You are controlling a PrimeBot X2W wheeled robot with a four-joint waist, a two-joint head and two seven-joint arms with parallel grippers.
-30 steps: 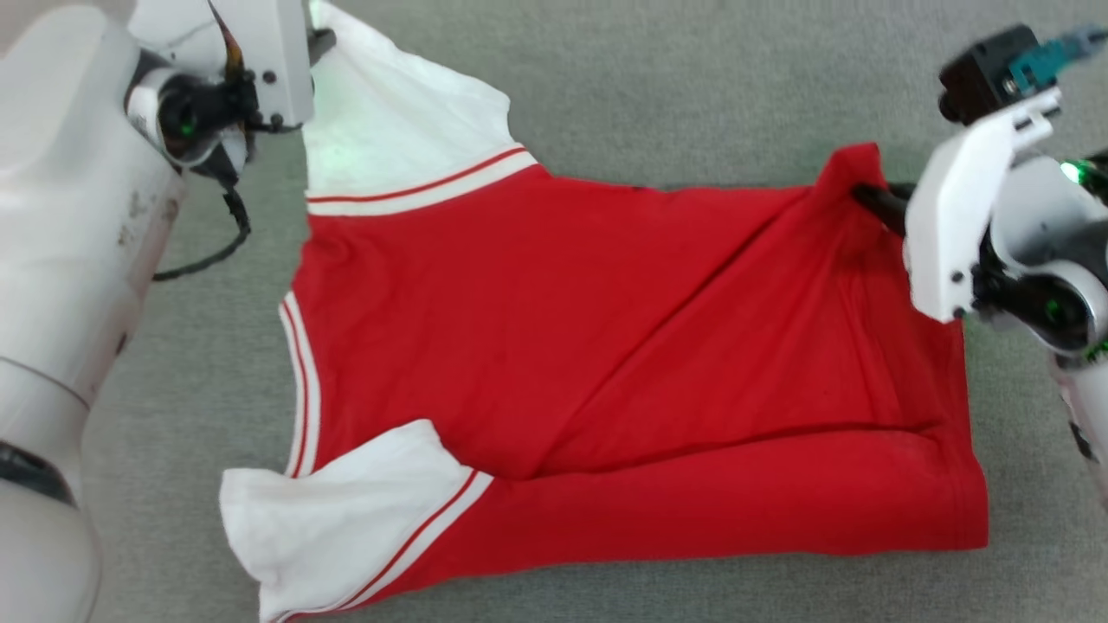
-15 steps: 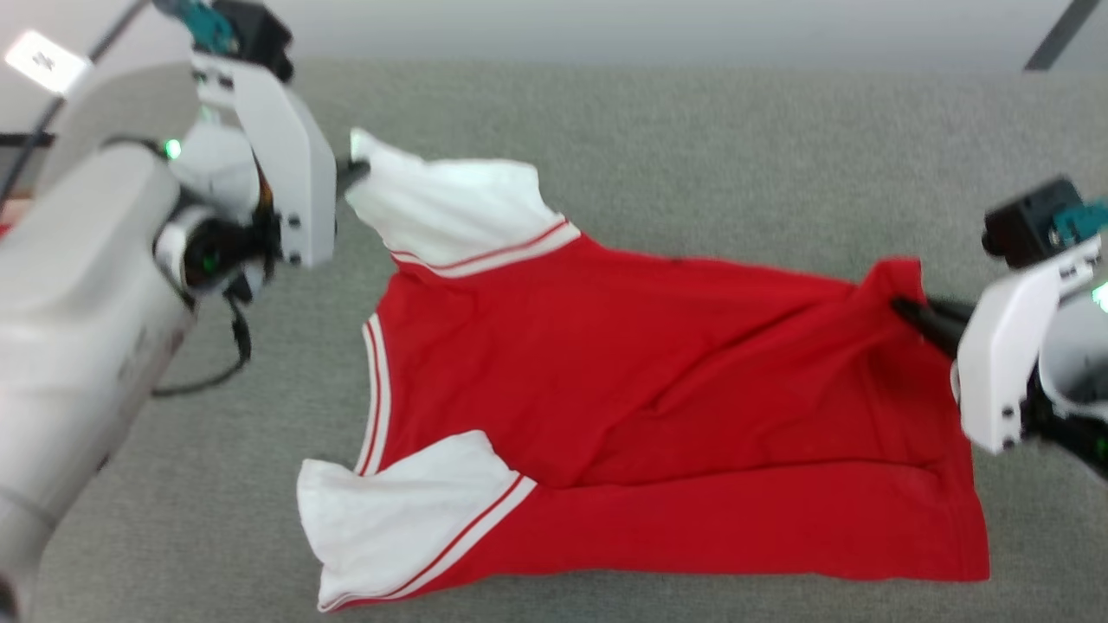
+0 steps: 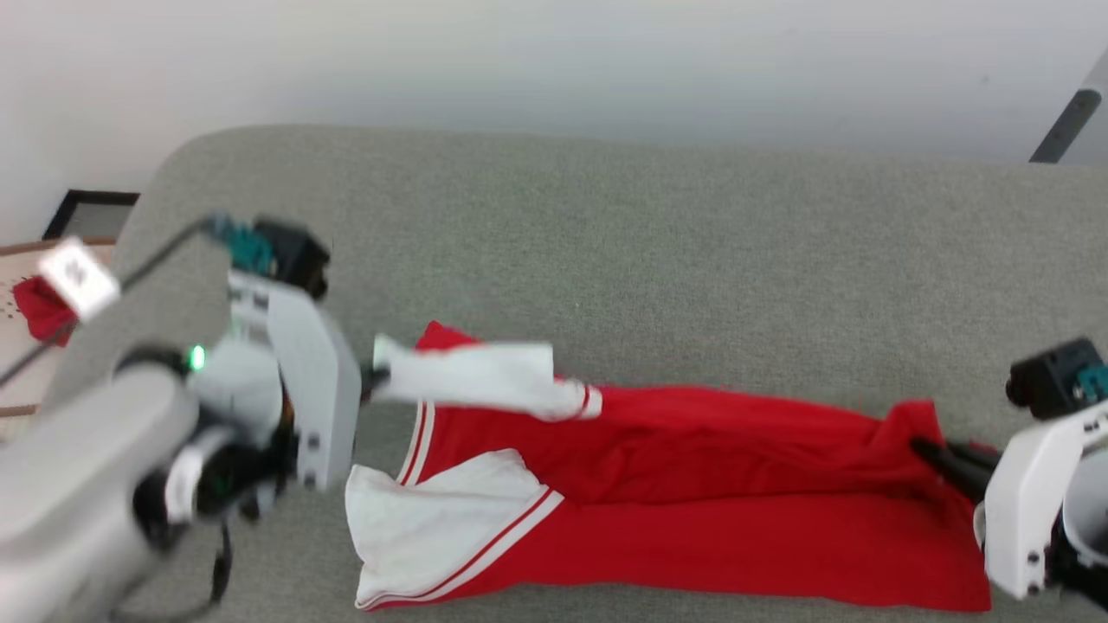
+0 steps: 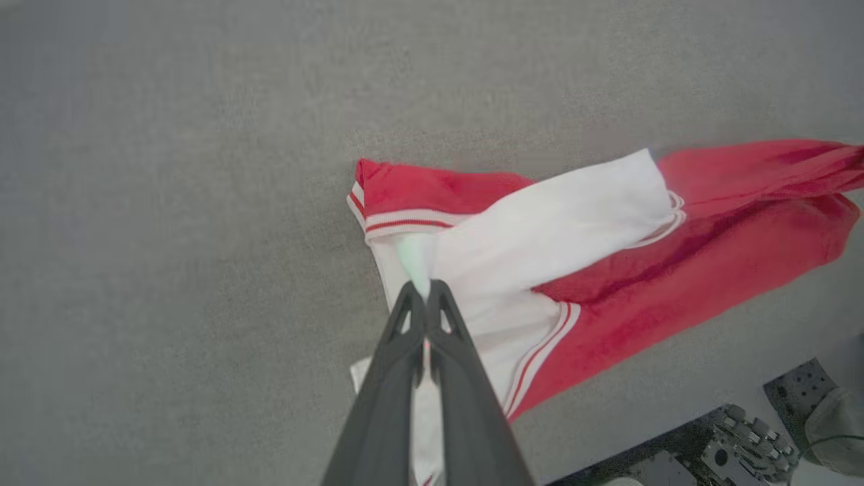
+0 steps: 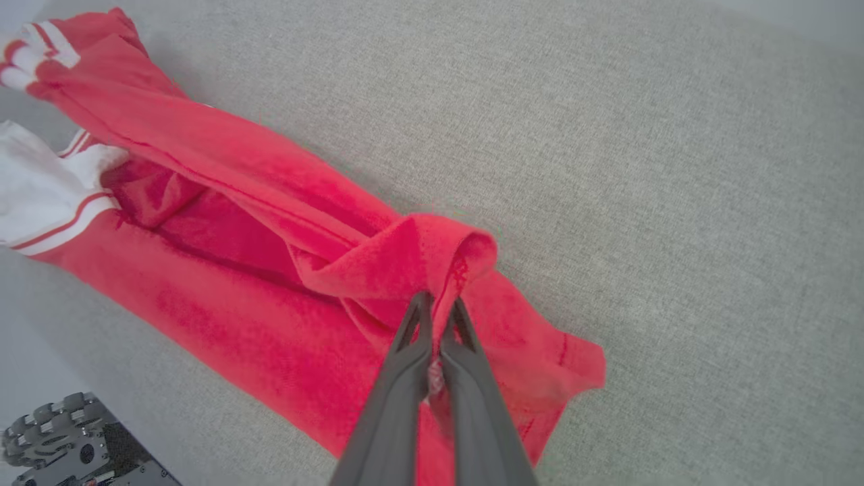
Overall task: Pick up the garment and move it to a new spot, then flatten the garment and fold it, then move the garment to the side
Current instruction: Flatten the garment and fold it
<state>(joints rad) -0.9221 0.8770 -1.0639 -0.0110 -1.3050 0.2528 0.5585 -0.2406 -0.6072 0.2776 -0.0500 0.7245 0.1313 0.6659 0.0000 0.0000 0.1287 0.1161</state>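
Head view: garment (image 3: 736, 528) stretched left-to-right, left gripper (image 3: 377, 386) pinching its white sleeve (image 3: 476, 381), right gripper (image 3: 923, 449) pinching its hem (image 3: 919, 422).

We see a red shirt (image 3: 736, 536) with white sleeves (image 3: 433, 528), each sleeve trimmed in white bands with a thin red stripe. The surface (image 3: 658, 260) beneath is plain grey-green weave. Our left gripper (image 4: 424, 290) and right gripper (image 5: 440, 301) have dark grey fingers (image 4: 388, 395) and white housings (image 3: 316, 398). A small red cloth (image 3: 39, 307) shows far left.
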